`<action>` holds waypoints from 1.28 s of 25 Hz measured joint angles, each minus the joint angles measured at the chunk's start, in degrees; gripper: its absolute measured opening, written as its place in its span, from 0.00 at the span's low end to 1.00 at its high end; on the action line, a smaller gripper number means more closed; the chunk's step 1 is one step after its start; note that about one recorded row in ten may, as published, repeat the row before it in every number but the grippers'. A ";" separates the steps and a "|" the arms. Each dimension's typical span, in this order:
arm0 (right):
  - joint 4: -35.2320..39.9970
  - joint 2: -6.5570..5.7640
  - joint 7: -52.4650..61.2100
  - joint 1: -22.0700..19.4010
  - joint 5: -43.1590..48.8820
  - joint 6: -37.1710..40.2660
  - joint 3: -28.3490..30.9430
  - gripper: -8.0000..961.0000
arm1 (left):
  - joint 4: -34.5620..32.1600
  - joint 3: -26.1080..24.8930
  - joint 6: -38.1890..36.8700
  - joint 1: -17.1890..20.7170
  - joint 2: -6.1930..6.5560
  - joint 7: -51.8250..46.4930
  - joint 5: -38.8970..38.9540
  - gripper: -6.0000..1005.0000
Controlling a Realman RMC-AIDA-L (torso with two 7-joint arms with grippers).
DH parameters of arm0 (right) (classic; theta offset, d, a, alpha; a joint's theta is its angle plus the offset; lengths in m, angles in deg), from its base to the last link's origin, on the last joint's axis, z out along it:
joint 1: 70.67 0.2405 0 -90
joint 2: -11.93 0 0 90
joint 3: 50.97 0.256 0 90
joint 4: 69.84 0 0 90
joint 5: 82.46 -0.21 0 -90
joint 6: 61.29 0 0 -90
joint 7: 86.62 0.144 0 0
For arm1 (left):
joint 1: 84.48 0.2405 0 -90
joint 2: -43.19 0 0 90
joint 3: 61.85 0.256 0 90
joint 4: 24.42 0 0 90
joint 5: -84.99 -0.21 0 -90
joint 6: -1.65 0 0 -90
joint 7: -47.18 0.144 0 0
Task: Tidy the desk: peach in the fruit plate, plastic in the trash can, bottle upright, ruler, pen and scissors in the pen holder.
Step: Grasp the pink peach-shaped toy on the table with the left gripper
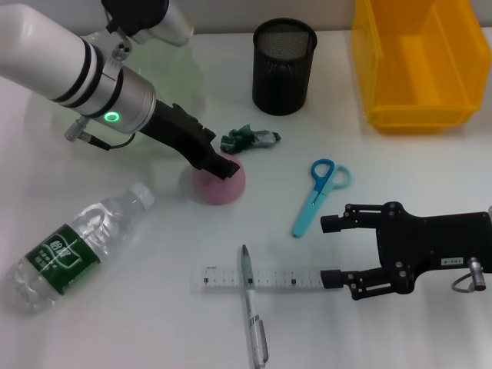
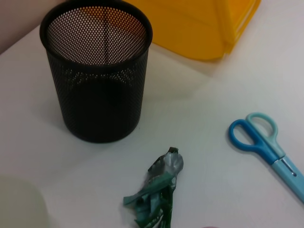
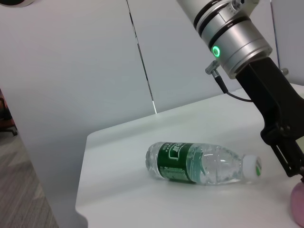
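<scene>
Two grippers are over the white desk (image 1: pixel 430 184). The left gripper (image 1: pixel 221 164) is down on the pink peach (image 1: pixel 218 184), its dark fingers touching the top of the fruit; whether they are closed on it cannot be told. The crumpled green plastic (image 1: pixel 250 139) lies just beside the peach, between it and the black mesh pen holder (image 1: pixel 284 67), with bare desk separating plastic and holder. The pale green fruit plate (image 1: pixel 173 77) sits behind the left arm, largely hidden by it. The yellow bin (image 1: pixel 419 65) stands at the far right, near the desk's back edge.

The right gripper (image 1: pixel 330 251) hovers low with its jaws spread wide, one finger beside the blue scissors (image 1: pixel 315 194), the other at the end of the clear ruler (image 1: pixel 265 278). The pen (image 1: pixel 252 315) lies across the ruler. The water bottle (image 1: pixel 77 246) lies on its side near the left edge, open desk all around it.
</scene>
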 joint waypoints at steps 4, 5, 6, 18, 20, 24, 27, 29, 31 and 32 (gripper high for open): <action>0.00 -0.03 -0.01 0.05 0.00 0.01 0.00 0.86 | 0.22 0.36 0.41 0.00 -0.01 -0.01 -0.13 0.76; 0.00 -0.03 -0.01 0.07 0.00 0.01 0.00 0.86 | 1.02 2.43 1.35 0.04 -0.03 -0.03 -0.16 0.76; 0.00 -0.03 -0.01 0.11 0.00 0.02 0.01 0.86 | 1.17 3.06 1.54 0.05 -0.05 -0.03 -0.16 0.76; 0.00 -0.03 -0.01 0.10 0.00 0.02 0.00 0.86 | 1.49 5.93 2.81 0.07 -0.21 0.55 -0.03 0.76; 0.00 -0.04 -0.01 0.10 0.00 0.02 0.01 0.86 | 1.48 5.95 2.83 0.07 -0.21 0.59 0.07 0.76; 0.00 -0.03 -0.01 0.10 0.00 0.02 0.01 0.86 | 1.12 5.94 2.85 0.31 -0.21 0.75 0.29 0.66; 0.00 -0.03 -0.01 0.10 0.00 0.02 0.00 0.86 | 1.15 5.99 2.62 0.29 -0.21 0.81 0.30 0.52; 0.00 -0.03 -0.01 0.10 0.00 0.01 0.00 0.86 | 1.16 6.02 2.55 0.29 -0.21 0.81 0.36 0.44; 0.00 -0.04 -0.01 0.10 0.00 0.02 0.00 0.86 | 1.12 6.02 2.48 0.31 -0.20 0.81 0.44 0.35; 0.00 -0.03 -0.01 0.10 0.00 0.01 0.01 0.86 | 1.08 6.03 2.41 0.35 -0.21 0.81 0.61 0.31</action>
